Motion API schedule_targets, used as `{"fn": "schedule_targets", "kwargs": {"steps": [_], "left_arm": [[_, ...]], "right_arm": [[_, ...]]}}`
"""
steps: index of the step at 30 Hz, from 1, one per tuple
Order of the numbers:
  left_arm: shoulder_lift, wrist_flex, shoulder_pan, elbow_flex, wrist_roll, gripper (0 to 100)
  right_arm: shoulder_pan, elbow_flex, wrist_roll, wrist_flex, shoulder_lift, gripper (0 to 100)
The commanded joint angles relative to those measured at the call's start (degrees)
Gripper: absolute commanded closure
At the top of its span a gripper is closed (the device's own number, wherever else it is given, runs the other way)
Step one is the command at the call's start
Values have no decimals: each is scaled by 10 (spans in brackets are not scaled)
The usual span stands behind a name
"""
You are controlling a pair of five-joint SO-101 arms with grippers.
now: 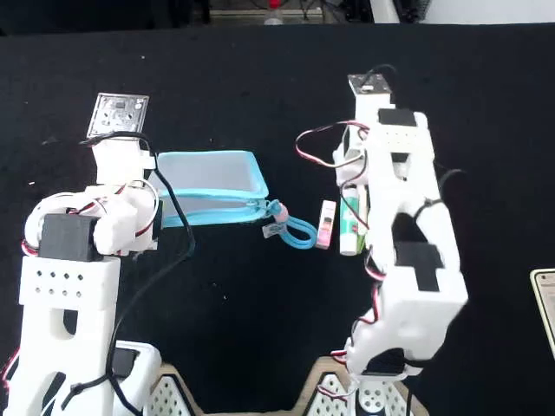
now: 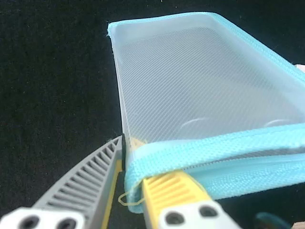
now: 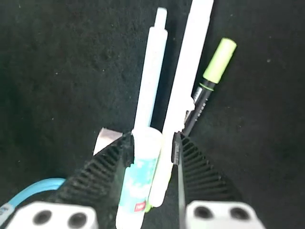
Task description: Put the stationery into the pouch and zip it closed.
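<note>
A flat translucent plastic pouch with sky-blue zip edging [image 1: 212, 184] lies left of centre in the high view. Its zip side faces the lower frame and a blue cord loop [image 1: 295, 230] trails from its right end. Its ribbed film looks milky, and from these pictures I cannot tell whether the zip is open. Right of the loop lies a small pink-and-white block eraser [image 1: 326, 224], and just beyond it the glue stick and pens are half covered by the right arm.

The left wrist view brings the pouch's corner close. The left gripper [image 2: 134, 162] is pinching the blue zip tape at that corner, with the grey ribbed finger outside the edge and the yellow finger against the tape. A thin loose thread curls beside the yellow finger.

The right wrist view shows what the high view hides. The right gripper [image 3: 151, 143] has its black ribbed fingers pressed in on the white glue stick with a teal label and a white pen beside it. A black marker with a lime-green cap [image 3: 210, 78] lies just beside them, outside the fingers. The eraser sits near one fingertip, and the blue loop curves in at the lower left corner.

Everything rests on a black cloth-covered table [image 1: 260, 87]. A pale strip of room runs along the top of the high view, and the edge of a cream card [image 1: 545, 303] shows at far right.
</note>
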Motion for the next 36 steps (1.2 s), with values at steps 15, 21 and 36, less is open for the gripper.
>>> {"fn": "schedule_targets", "kwargs": {"steps": [15, 21, 36], "left_arm": [[3, -4, 1, 8, 6, 970], [3, -8, 1, 16, 6, 970], [3, -8, 1, 15, 6, 970]], "right_arm": [[-28, -44, -4, 5, 57, 877], [-33, -49, -2, 62, 23, 874], [-49, 90, -7, 32, -98, 766]]}}
